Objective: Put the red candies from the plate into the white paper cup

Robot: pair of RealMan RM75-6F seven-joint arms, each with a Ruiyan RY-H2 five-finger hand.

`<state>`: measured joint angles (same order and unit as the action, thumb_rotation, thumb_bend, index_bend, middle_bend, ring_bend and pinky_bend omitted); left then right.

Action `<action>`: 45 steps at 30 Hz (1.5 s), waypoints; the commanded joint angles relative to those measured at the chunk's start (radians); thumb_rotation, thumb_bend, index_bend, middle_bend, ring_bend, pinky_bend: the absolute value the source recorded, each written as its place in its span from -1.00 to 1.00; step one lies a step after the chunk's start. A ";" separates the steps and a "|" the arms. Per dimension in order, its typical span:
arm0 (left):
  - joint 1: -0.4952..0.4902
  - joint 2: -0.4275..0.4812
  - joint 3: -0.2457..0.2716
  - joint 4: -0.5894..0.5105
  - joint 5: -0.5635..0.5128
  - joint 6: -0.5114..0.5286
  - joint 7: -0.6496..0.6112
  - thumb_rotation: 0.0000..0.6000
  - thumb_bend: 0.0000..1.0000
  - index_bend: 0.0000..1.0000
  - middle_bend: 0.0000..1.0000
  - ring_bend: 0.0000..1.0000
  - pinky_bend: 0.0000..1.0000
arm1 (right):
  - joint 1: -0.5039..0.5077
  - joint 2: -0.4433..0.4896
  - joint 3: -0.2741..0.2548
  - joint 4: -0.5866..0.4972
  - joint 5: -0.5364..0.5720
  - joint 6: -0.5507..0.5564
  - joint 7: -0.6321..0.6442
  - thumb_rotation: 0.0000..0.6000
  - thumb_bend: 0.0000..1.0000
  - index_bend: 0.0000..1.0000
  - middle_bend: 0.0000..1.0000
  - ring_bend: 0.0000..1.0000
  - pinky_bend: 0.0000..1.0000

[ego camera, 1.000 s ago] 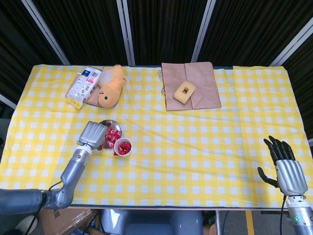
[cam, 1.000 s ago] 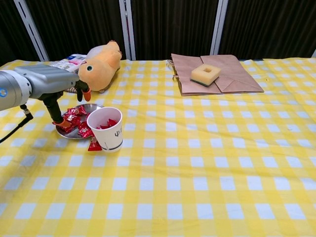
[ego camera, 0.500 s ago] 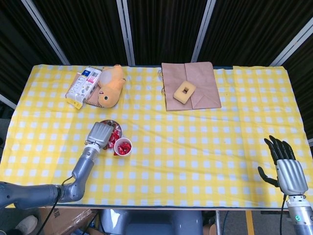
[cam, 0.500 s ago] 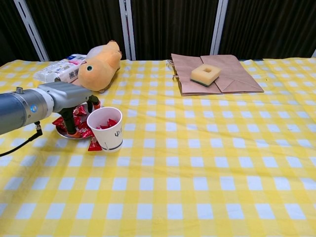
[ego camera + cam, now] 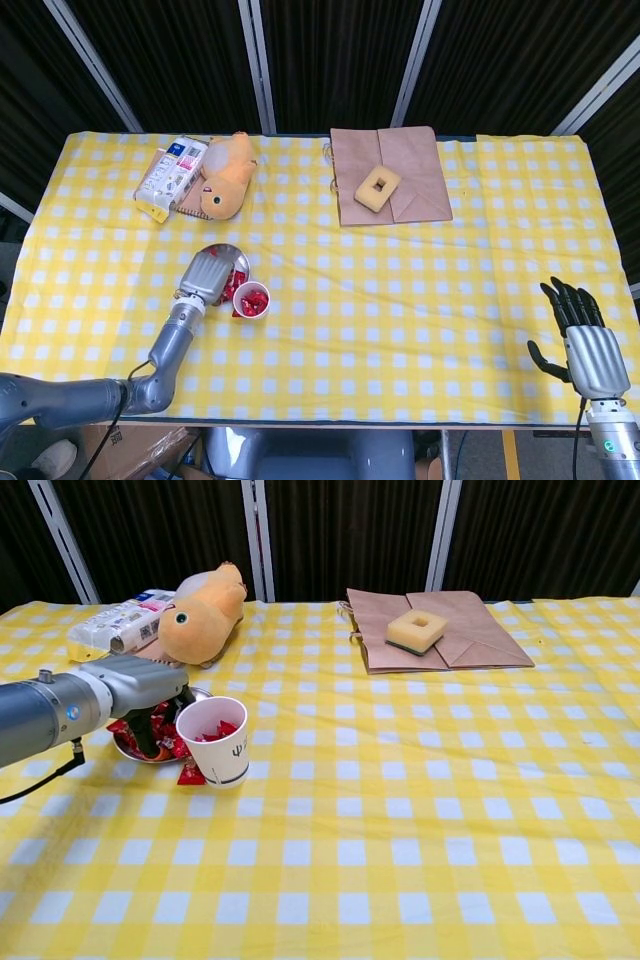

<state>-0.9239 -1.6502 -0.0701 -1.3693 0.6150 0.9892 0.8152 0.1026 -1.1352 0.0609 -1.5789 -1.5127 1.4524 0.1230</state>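
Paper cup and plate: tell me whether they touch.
Cannot tell. In the chest view the white paper cup overlaps the plate rim with candies between; the head view shows them close, but the left robot hand covers the plate.

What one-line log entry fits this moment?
left hand: over plate | cup: holds candies | right hand: idle, open

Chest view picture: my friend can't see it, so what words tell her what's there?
A robot hand reaches down over a metal plate of red candies, right beside a white paper cup with red candies inside. Behind sit an orange plush toy and a sponge on a brown paper bag, all on a yellow checked tablecloth.
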 commanded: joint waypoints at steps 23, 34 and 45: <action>0.000 0.166 -0.062 -0.235 0.067 0.075 0.005 1.00 -0.17 0.08 0.15 0.71 0.83 | -0.003 -0.001 0.001 0.002 -0.004 0.009 0.003 1.00 -0.15 -1.00 -1.00 -1.00 -1.00; -0.006 0.235 -0.059 -0.420 0.129 0.105 0.019 1.00 -0.17 0.04 0.12 0.71 0.83 | -0.003 -0.002 -0.001 0.000 -0.007 0.009 0.002 1.00 -0.15 -1.00 -1.00 -1.00 -1.00; -0.032 0.192 -0.034 -0.439 0.105 0.107 0.067 1.00 -0.19 -0.03 0.07 0.71 0.83 | -0.004 0.001 0.000 0.000 -0.008 0.012 0.010 1.00 -0.15 -1.00 -1.00 -1.00 -1.00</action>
<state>-0.9537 -1.4558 -0.1062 -1.8093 0.7229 1.0957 0.8791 0.0987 -1.1343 0.0610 -1.5791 -1.5211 1.4650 0.1323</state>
